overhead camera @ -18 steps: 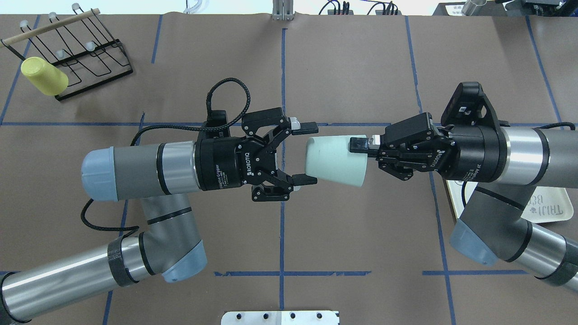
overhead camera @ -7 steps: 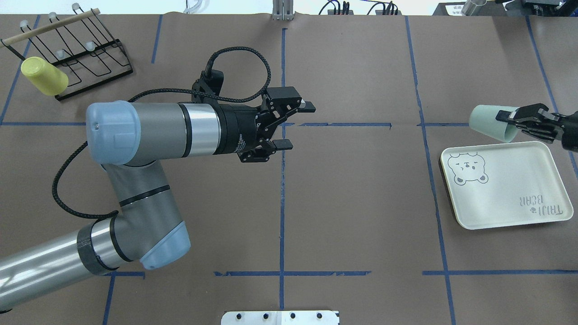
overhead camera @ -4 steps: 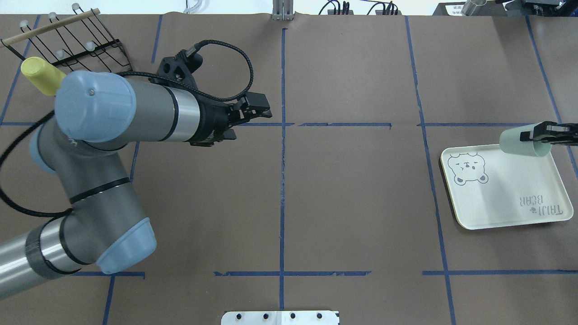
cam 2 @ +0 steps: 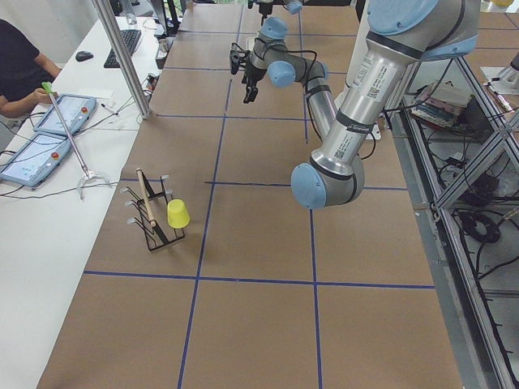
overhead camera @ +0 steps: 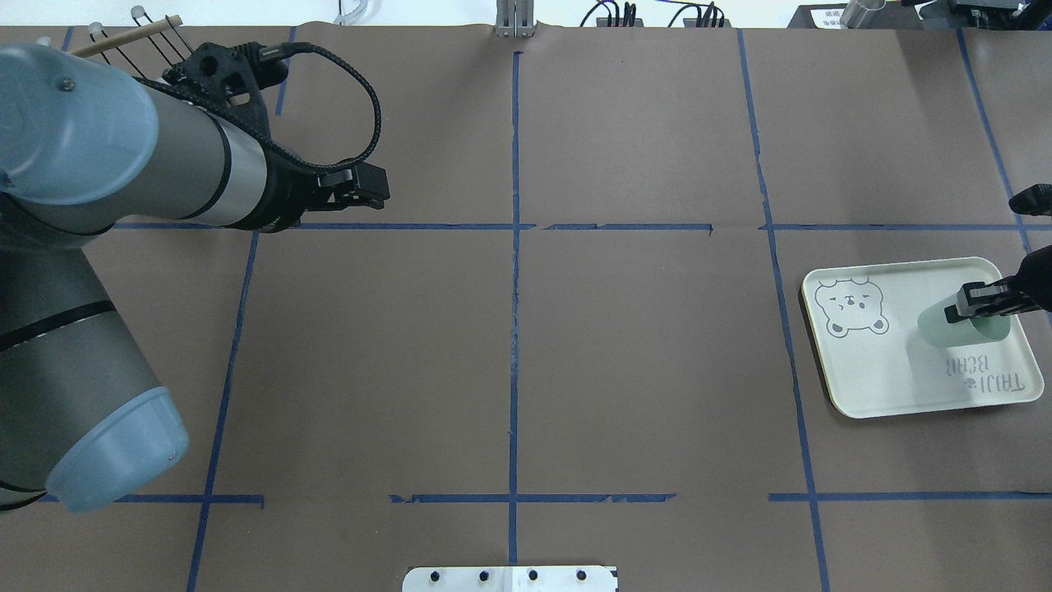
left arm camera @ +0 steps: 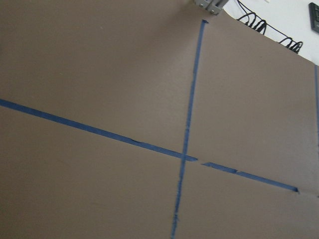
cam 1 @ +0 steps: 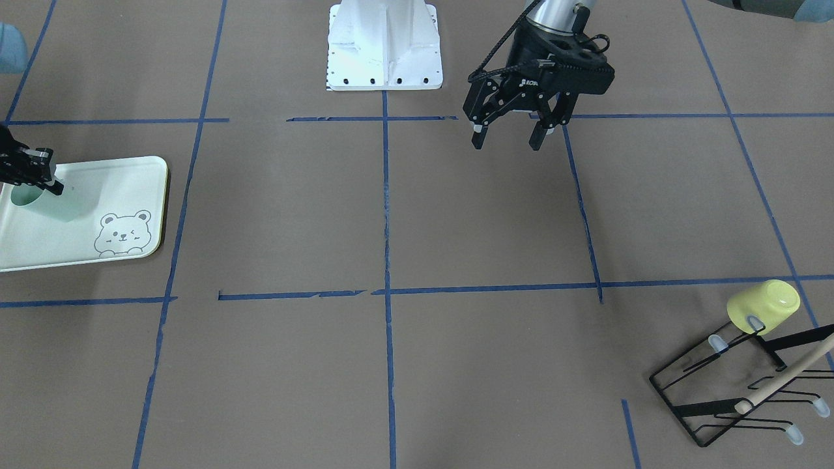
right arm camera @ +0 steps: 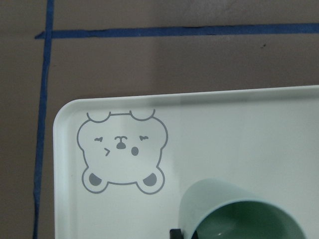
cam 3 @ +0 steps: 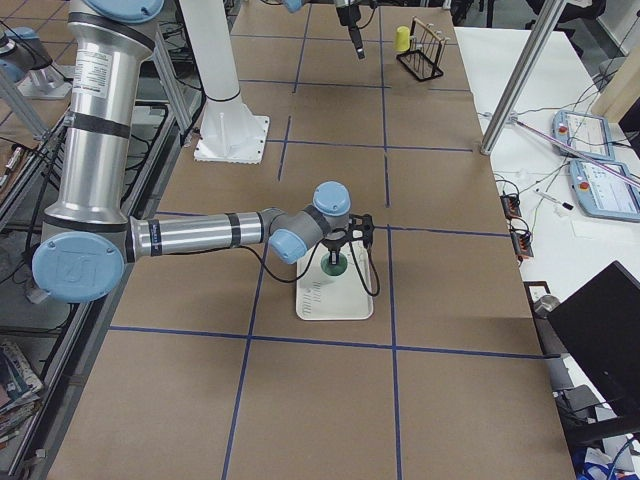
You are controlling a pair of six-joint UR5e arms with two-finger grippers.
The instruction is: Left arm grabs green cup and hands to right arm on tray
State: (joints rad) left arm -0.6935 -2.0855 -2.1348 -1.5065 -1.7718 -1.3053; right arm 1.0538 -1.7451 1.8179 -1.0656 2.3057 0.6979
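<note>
My right gripper (overhead camera: 975, 302) is pinched shut on the rim of the green cup (overhead camera: 945, 325). One black finger lies across the mouth, and my wrist camera shows a dark tip right at the lip. The cup is a small pale mint tumbler, smooth, matte and slightly tapered, and its inside reads a darker green from the wrist. It is tilted, with the mouth toward the gripper on the right and the base pointing left. It is over the right half of the tray (overhead camera: 863, 386), just far of the lettering (overhead camera: 986, 378). I cannot tell whether its base touches the tray floor.

The tray's right rim runs near the cup's mouth, and the far rim is a little farther off. To the left, bare tray floor stretches to the bear drawing (overhead camera: 852, 307) in the far-left corner. The tray lies slightly skewed to the tape lines (overhead camera: 514, 329), at the right end of the table (overhead camera: 641, 370). The right arm (cam 3: 190, 232) reaches in low from the robot's side.

My left gripper (cam 1: 507, 138) hangs above the table with its fingers spread wide and nothing between them, well apart from the cup, on the table's left half. The left arm (overhead camera: 74, 164) fills the left edge of the overhead view. Past it, in the far-left corner, a yellow cup (cam 1: 763, 306) sits mouth-down on a black wire rack (cam 1: 730, 391). Between the two arms lies a wide stretch of brown paper crossed by blue tape.
</note>
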